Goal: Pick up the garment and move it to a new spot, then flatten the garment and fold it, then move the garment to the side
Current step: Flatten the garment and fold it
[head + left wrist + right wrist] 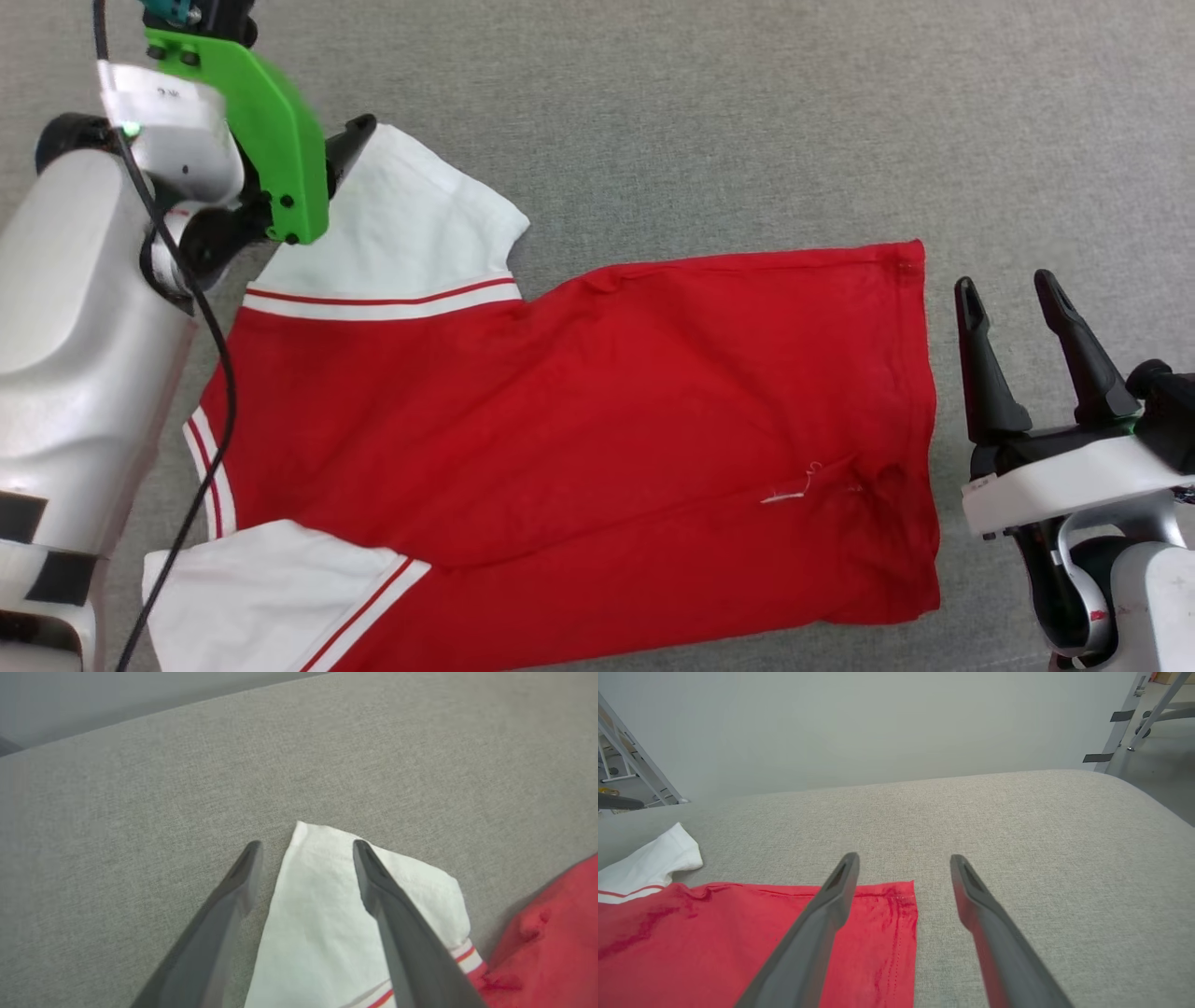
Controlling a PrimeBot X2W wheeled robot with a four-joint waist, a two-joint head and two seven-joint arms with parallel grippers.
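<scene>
The garment [579, 439] lies spread on the grey fabric surface [747, 112], red body to the right and white, red-striped sleeves at the left. My left gripper [304, 845] hangs open over the far white sleeve [317, 914], its fingers straddling the sleeve's corner with nothing pinched. In the head view a green bracket [271, 140] hides most of it, leaving one dark fingertip [358, 131] at the sleeve's edge. My right gripper [1005, 282] stands open just right of the red hem [924, 420], apart from it. In the right wrist view the right gripper [903, 858] points past the hem corner [901, 896].
The grey surface [1017, 826] runs on to the right of the garment and beyond it, ending at a far edge before a pale wall. Metal frame legs [1120, 718] stand off the right end. A black cable [222, 373] hangs along my left arm.
</scene>
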